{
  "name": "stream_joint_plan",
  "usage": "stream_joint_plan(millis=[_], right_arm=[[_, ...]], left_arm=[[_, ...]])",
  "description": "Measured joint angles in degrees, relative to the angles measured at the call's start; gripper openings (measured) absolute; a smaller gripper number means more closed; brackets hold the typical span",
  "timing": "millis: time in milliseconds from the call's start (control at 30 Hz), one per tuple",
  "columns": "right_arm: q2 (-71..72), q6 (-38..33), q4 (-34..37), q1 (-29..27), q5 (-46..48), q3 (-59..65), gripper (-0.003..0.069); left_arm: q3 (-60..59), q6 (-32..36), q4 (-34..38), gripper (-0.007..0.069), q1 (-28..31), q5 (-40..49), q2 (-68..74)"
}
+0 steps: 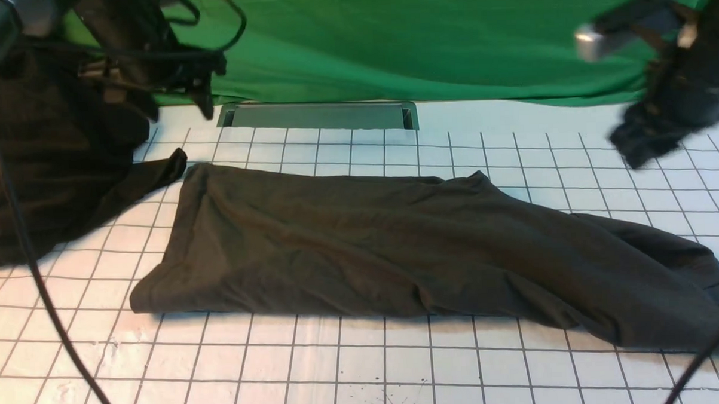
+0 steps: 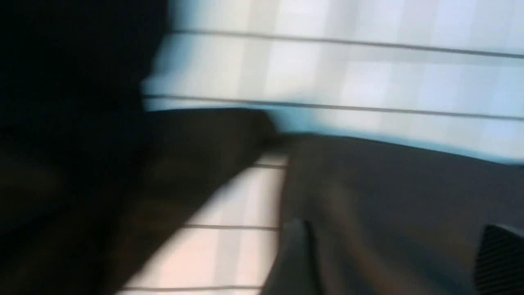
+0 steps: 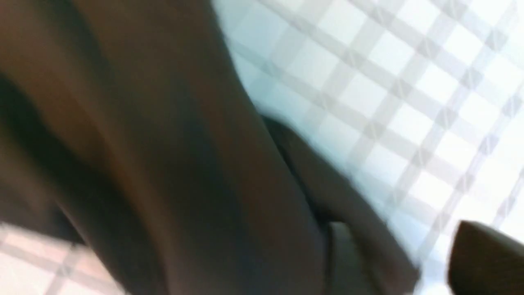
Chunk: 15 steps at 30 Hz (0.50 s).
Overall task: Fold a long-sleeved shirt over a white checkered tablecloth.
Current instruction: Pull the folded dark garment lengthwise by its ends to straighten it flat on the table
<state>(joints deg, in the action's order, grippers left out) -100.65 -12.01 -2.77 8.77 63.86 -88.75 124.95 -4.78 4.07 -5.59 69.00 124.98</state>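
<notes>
The long-sleeved shirt (image 1: 397,248) lies folded into a long dark band across the white checkered tablecloth (image 1: 341,370), no print showing. My left gripper (image 1: 179,103) hangs open above the shirt's far left corner. In the left wrist view it (image 2: 397,258) stands open over dark cloth (image 2: 389,184), nothing between its fingers. My right arm (image 1: 640,19) is blurred at the upper right, with no cloth in the air below it. The right gripper (image 3: 413,262) has its fingers apart, dark cloth (image 3: 163,164) beside one finger and tablecloth (image 3: 389,82) showing between them.
A deeper-black heap of cloth (image 1: 65,164) lies at the far left, its tip almost touching the shirt. A green drape (image 1: 419,38) hangs behind, with a grey slot (image 1: 320,116) in front of it. Cables (image 1: 40,297) cross the left and right front corners.
</notes>
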Motion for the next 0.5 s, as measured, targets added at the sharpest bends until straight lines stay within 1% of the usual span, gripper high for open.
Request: stream_joint_plan(millis=[33, 100, 133, 167, 200, 233, 267, 300, 333, 433, 500], right_arm=[[0.4, -1.3, 2.77, -3.61, 1.54, 3.03, 0.023], [0.4, -3.71, 5.56, -6.19, 1.43, 7.27, 0.0218], [0.2, -4.62, 6.53, -6.93, 0.81, 9.02, 0.0225], [0.13, -4.85, 6.92, -7.23, 0.36, 9.43, 0.0231], [-0.29, -6.4, 8.01, -7.8, -1.75, 12.45, 0.0268], [-0.94, -7.75, 8.56, -7.86, -4.82, 14.49, 0.0326], [-1.03, -8.08, 8.63, -7.86, -5.18, 14.94, 0.0334], [-1.87, -8.99, 8.9, -7.86, -7.52, 15.9, 0.0388], [-2.58, -9.22, 9.09, -7.86, -9.04, 16.14, 0.0421], [-4.67, -9.38, 9.21, -7.97, -14.91, 16.32, 0.0472], [-5.54, -9.43, 9.21, -7.97, -15.98, 16.32, 0.0477]], left_arm=[[-2.26, 2.0, 2.76, 0.0283, -0.88, 0.0, -2.99], [-7.18, 4.18, 3.92, 0.0106, -2.87, -0.05, -6.35], [-10.17, 5.36, 4.07, 0.006, -4.2, 0.01, -8.11], [-10.17, 5.54, 4.07, 0.006, -4.2, 0.04, -8.43], [-15.15, 6.48, 4.15, 0.0025, -6.58, 0.13, -10.42], [-19.39, 6.72, 3.65, 0.0008, -8.72, -0.16, -11.79], [-20.55, 6.72, 3.57, 0.0005, -9.3, -0.45, -12.06], [-24.44, 6.72, 3.23, 0.0, -11.17, -2.17, -12.57], [-26.54, 6.72, 3.1, -0.0001, -12.09, -3.93, -12.62], [-33.67, 6.72, 2.58, -0.0004, -14.06, -8.44, -12.15], [-35.47, 6.72, 2.31, -0.0004, -14.29, -9.52, -11.86]])
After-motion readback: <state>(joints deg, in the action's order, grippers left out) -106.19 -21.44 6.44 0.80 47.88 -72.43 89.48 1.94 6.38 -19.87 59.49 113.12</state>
